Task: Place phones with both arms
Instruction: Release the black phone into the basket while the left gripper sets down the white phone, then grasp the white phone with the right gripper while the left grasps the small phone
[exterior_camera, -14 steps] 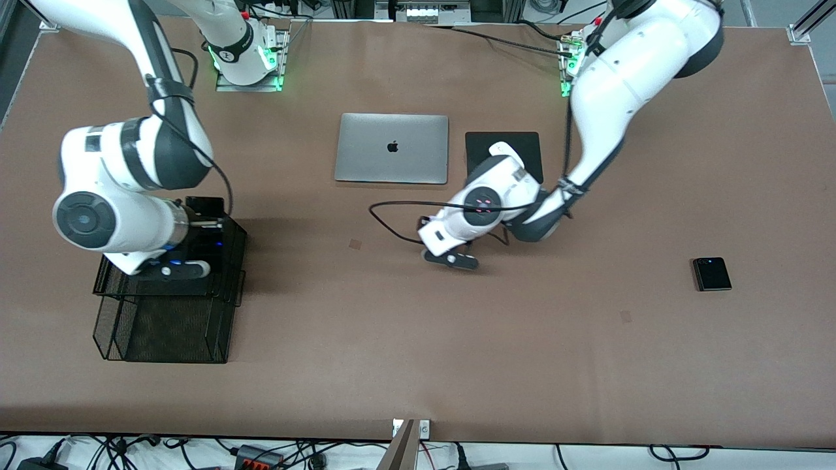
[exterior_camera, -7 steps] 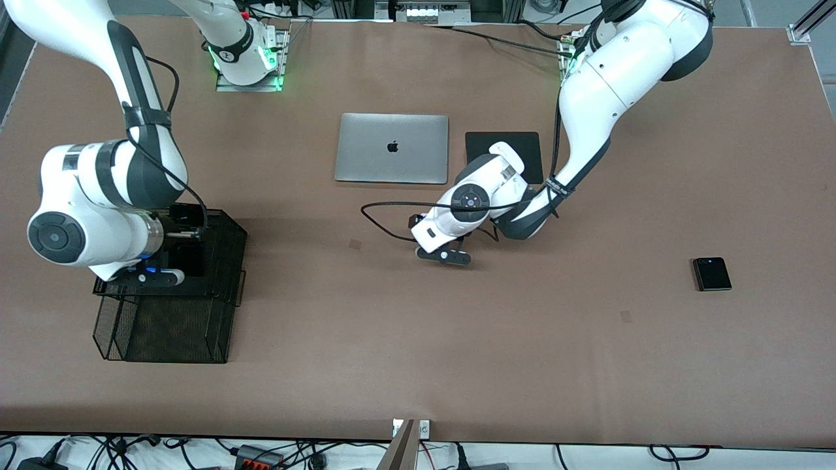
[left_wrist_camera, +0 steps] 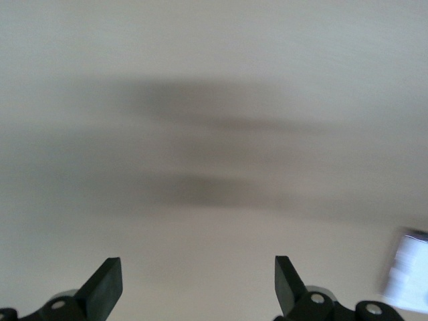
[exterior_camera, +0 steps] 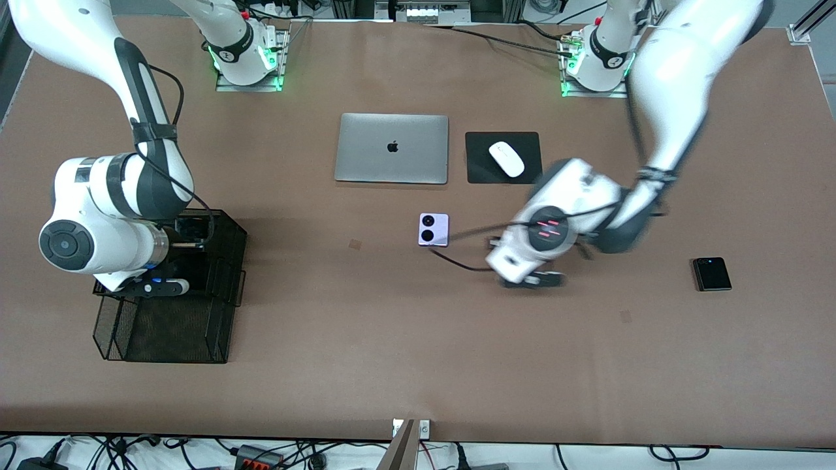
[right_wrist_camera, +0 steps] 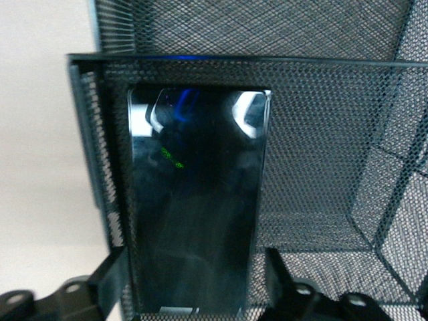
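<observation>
- My left pincer (left_wrist_camera: 197, 294) hangs over bare desk (exterior_camera: 405, 339) between the lilac phone (exterior_camera: 434, 229) and the small black phone (exterior_camera: 712, 273), fingers spread with nothing between them.
- The lilac phone lies flat on the desk, nearer the front camera than the laptop (exterior_camera: 392, 148).
- My right pincer (right_wrist_camera: 194, 291) sits in the black mesh basket (right_wrist_camera: 321, 134), fingers spread either side of the long black phone (right_wrist_camera: 197, 200) lying in the basket.
</observation>
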